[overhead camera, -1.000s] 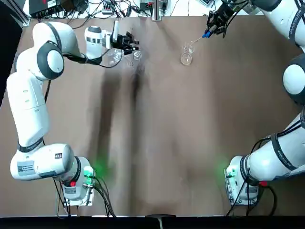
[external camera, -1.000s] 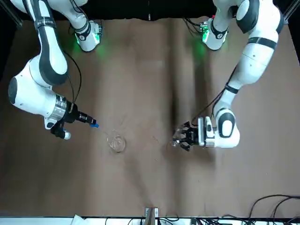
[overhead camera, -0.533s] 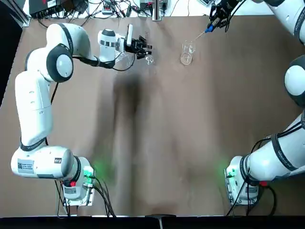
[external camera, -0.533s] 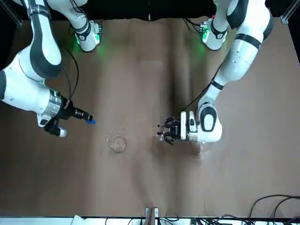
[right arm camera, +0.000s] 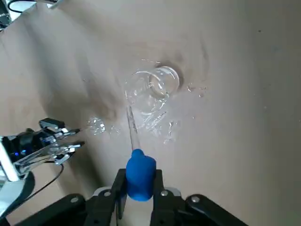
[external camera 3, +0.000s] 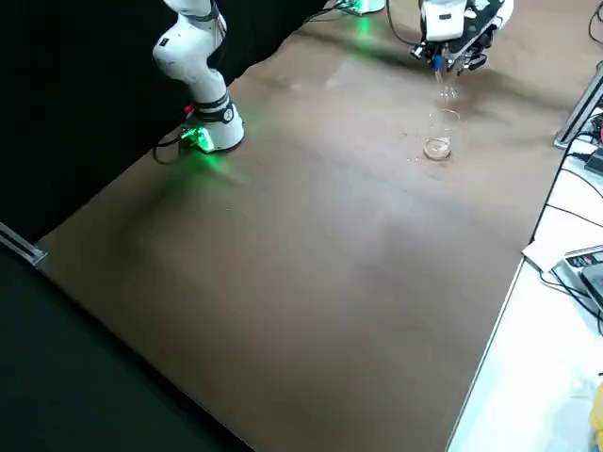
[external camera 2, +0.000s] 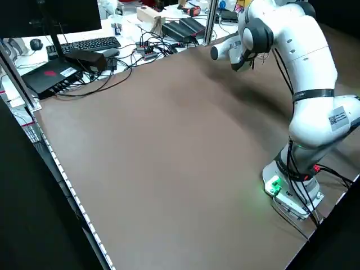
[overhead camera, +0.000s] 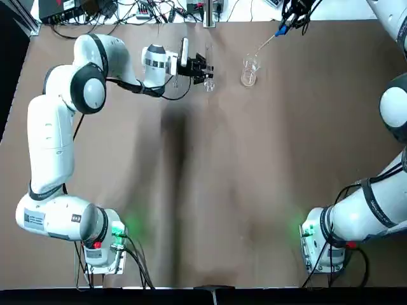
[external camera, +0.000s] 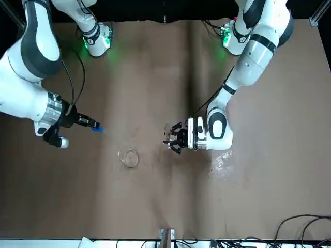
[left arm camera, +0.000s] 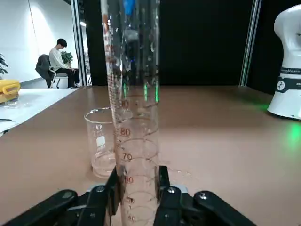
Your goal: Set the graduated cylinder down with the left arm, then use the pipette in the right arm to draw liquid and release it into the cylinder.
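Closer to the beaker now than a second ago, the left tool has carried the graduated cylinder across from its own side, while the right tool has drawn a little farther off. Nearest the arm bases, the surface runs in a broad bare stretch up to the beaker. A clear, wet-looking patch lies on the left arm's side of the beaker, beyond the cylinder. The cylinder is near the beaker on that same side, its long axis upright, mouth up, the left tool closed around it. I cannot tell whether its foot touches down, or whether it holds liquid. A strip of surface separates it from the beaker. The beaker stands upright; its contents I cannot make out, though wet-looking specks dot the surface beside it. The pipette slants down towards the beaker, its blue bulb gripped in the right tool; whether the tip is inside the rim is unclear. Past the beaker comes the surface's far edge, then cables. Farther away, a person sits.
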Robot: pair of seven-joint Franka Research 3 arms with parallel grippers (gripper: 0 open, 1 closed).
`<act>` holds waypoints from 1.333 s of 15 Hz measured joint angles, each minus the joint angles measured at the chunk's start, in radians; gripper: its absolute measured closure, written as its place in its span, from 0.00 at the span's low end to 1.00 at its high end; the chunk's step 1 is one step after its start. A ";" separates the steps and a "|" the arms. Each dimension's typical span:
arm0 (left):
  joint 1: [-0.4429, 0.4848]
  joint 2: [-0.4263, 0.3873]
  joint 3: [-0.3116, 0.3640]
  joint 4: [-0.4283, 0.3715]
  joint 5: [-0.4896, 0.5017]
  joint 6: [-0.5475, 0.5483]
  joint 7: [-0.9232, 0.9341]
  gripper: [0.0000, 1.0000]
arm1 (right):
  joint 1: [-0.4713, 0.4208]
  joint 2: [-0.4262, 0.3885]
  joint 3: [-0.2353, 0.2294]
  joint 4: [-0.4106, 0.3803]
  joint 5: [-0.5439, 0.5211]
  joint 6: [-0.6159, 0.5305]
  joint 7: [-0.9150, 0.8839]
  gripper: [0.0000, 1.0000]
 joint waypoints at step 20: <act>0.018 0.035 0.013 0.024 0.000 0.018 0.005 0.00 | 0.039 -0.047 0.025 0.089 0.090 -0.113 0.210 0.74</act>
